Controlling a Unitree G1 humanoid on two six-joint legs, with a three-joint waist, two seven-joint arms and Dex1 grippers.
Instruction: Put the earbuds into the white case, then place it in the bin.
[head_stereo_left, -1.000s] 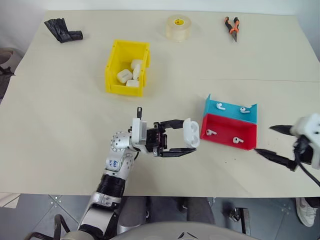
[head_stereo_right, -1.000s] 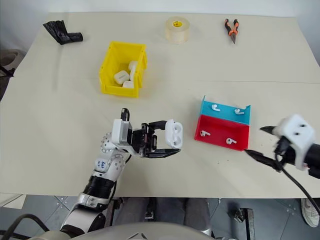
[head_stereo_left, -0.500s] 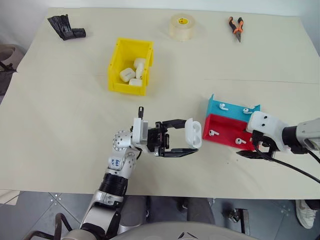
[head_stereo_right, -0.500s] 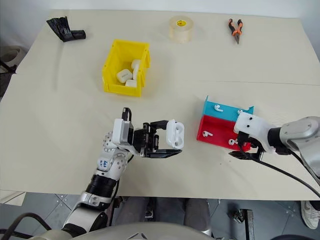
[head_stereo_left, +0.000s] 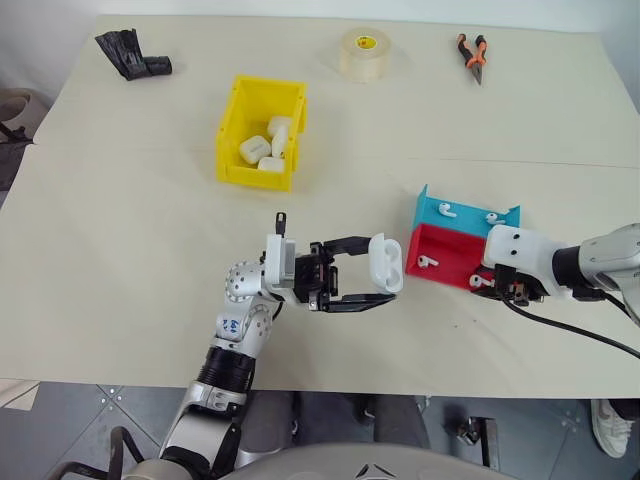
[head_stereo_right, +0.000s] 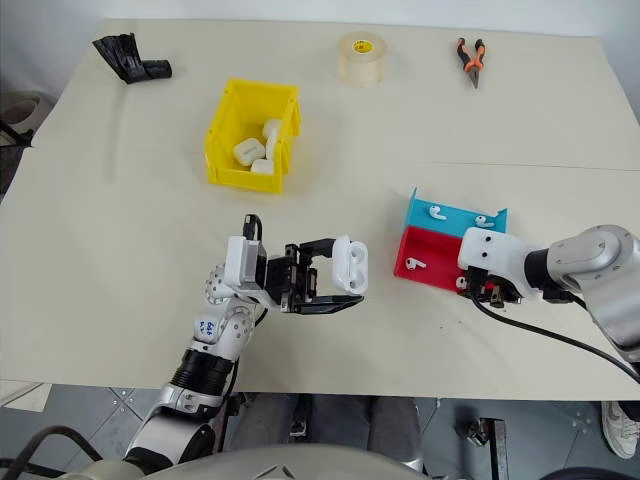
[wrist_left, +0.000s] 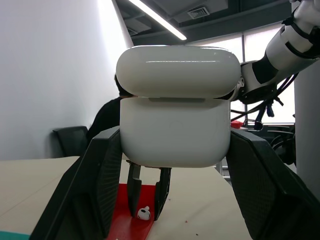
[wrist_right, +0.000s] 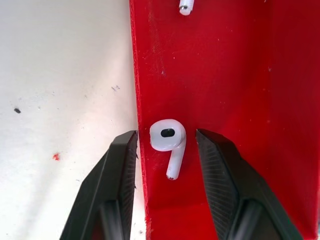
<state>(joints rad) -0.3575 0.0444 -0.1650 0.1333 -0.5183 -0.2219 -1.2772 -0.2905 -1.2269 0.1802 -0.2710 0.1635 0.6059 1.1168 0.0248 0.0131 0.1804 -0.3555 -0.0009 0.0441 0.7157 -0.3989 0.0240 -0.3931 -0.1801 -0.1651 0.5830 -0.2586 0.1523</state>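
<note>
L gripper (head_stereo_left: 372, 284) clamps the open white case (head_stereo_left: 386, 264), beside red tray (head_stereo_left: 450, 247). R gripper (wrist_right: 166, 150) in tray, fingers apart, straddling an earbud (wrist_right: 168, 141).

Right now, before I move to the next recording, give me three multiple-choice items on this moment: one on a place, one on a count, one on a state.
1. Where do the right gripper's fingers stand?
A. Over the yellow bin
B. Either side of an earbud in the red tray
C. Beside the pliers

2. How many earbuds lie in the blue tray?
A. None
B. Two
C. Five

3. What state is the white case in?
A. Lying in the yellow bin
B. Flat on the table, shut
C. Held in the left gripper, lid raised

Answers:
1 B: the right wrist view shows an earbud on the red tray between the two fingers, not yet gripped.
2 B: two earbuds sit in the blue tray.
3 C: the left gripper clamps the white case, its lid tilted up.
</note>
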